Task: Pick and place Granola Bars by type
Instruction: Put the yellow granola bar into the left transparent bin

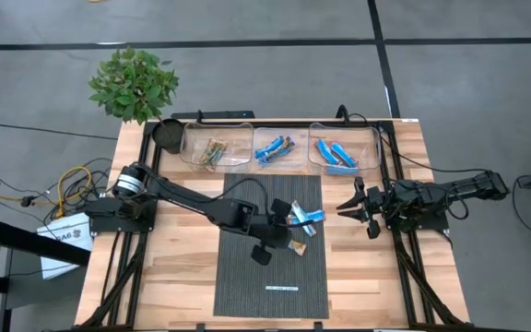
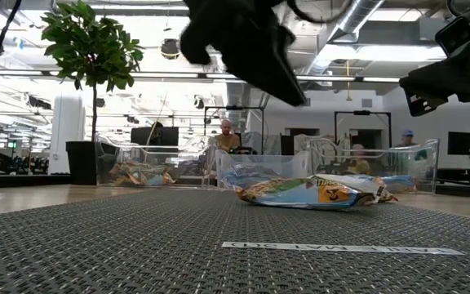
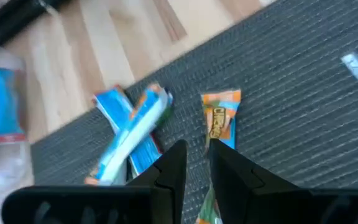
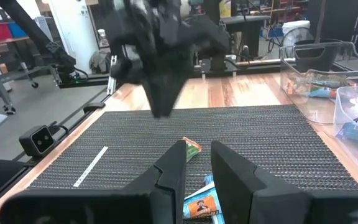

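Three granola bars lie on the dark mat (image 1: 270,277). Two bright blue ones (image 3: 129,134) lie crossed, one resting on the other (image 1: 309,219). A blue-and-orange one (image 3: 219,118) lies flat beside them (image 1: 298,245). My left gripper (image 3: 197,155) hangs over the mat above the blue-and-orange bar (image 1: 287,226), slanting down, its fingers a narrow gap apart and empty. The low view shows it (image 2: 294,91) well above the bars (image 2: 308,192). My right gripper (image 1: 353,207) waits at the mat's right edge, narrowly open and empty (image 4: 197,152).
Three clear bins stand along the far edge: one with tan bars (image 1: 215,148), one with blue-and-orange bars (image 1: 279,146), one with bright blue bars (image 1: 344,149). A black pot with a leafy plant stands left of them. A white label strip (image 1: 281,288) lies on the near mat.
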